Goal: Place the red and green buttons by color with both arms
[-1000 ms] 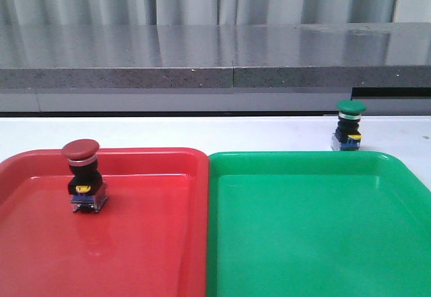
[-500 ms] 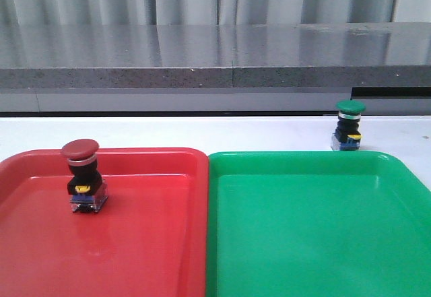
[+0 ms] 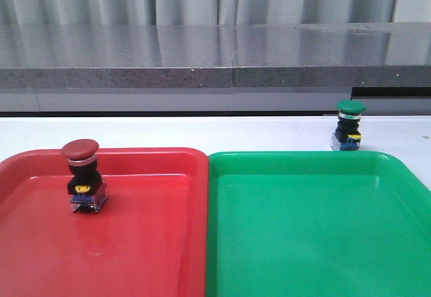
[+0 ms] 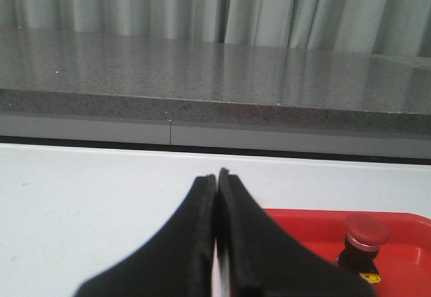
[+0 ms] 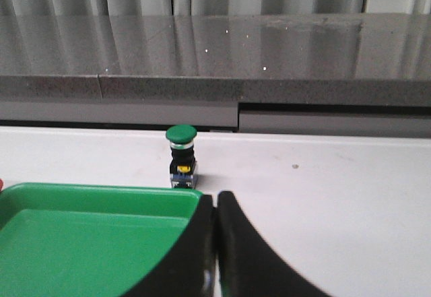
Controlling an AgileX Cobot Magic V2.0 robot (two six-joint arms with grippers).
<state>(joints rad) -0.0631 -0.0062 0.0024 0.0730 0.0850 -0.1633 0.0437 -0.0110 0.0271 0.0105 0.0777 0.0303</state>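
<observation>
The red button [image 3: 81, 176] stands upright in the red tray [image 3: 155, 243], near its far left part. The green button [image 3: 349, 126] stands upright on the white table [image 3: 202, 132], just beyond the far rim of the green tray [image 3: 316, 236], towards its right end. That rim lies between the right gripper [image 5: 215, 206] and the green button. Both the left gripper [image 4: 216, 186] and the right one have their fingers pressed together, holding nothing. A grey ledge [image 3: 215, 58] runs behind the table.

Red button [image 3: 80, 150], green button [image 3: 350, 107], speckled grey ledge [image 3: 215, 58]
</observation>
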